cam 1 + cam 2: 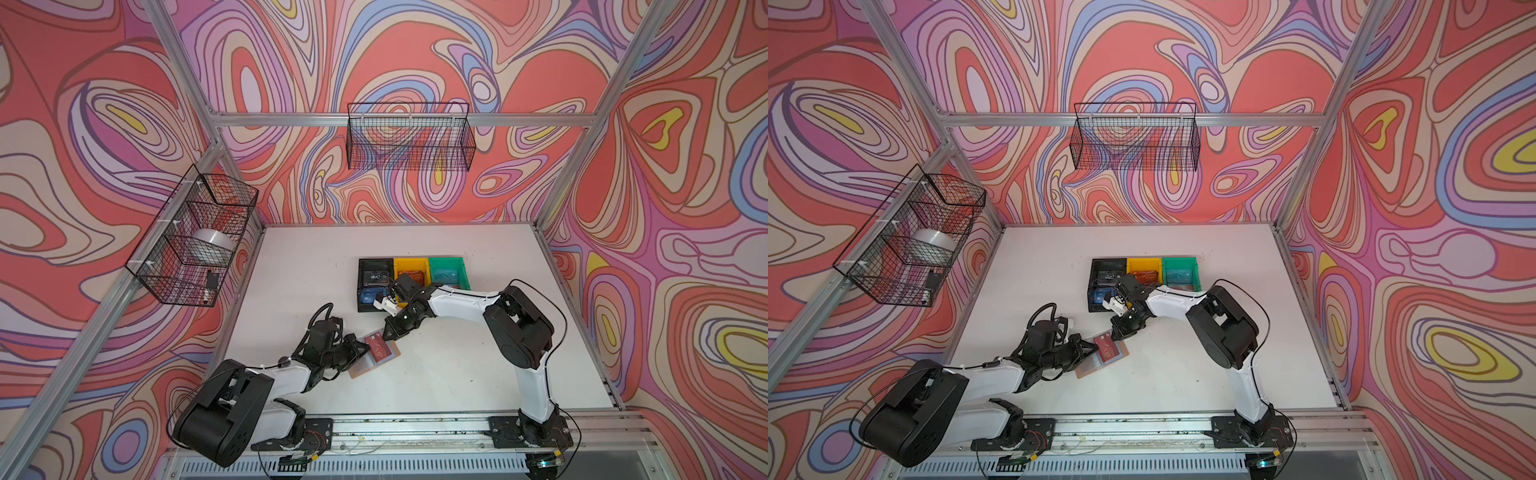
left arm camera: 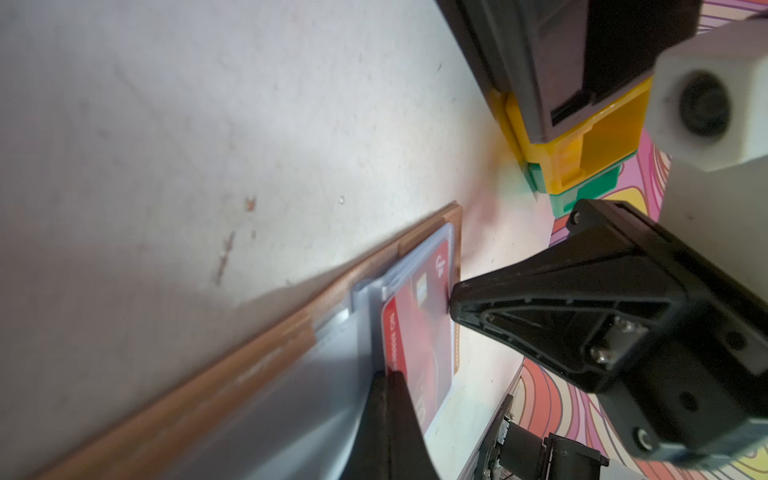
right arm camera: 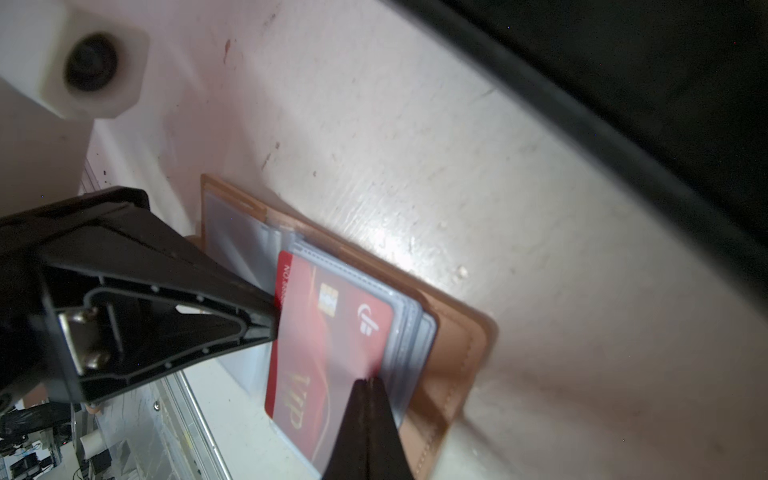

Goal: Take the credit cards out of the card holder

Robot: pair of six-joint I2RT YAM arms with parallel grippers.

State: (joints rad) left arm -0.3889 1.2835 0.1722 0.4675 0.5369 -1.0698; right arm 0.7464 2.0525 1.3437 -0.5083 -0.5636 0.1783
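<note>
I am observing the left gripper [image 3: 272, 316] jaws clamping the red card [image 3: 328, 345] at its exposed edge, the right gripper [image 3: 368, 380] jaws pinching a card holder [image 3: 453, 357] sleeve.

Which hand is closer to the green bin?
Right. The right hand touches the card holder on the side facing the green bin; the left hand pinches the red card from the opposite side, farther away.
</note>
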